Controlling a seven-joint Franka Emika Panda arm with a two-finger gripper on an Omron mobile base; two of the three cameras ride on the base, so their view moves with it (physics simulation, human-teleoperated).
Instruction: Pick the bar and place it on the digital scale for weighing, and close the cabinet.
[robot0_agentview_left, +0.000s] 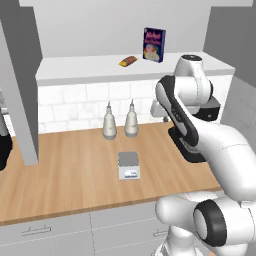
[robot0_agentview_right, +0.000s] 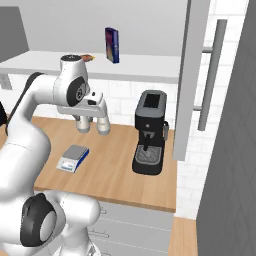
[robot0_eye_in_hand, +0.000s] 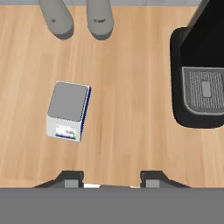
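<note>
Bar (robot0_agentview_left: 128, 61) on shelf — scale (robot0_eye_in_hand: 67, 110) bare.

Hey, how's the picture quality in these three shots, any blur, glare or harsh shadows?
Left base view: flat, even light, no glare, slightly soft; the bar is small but readable. Right base view: the same softness; the coffee machine casts hardly any shadow. Hand view: sharpest on the digital scale, though its display is too blurred to read.
</note>
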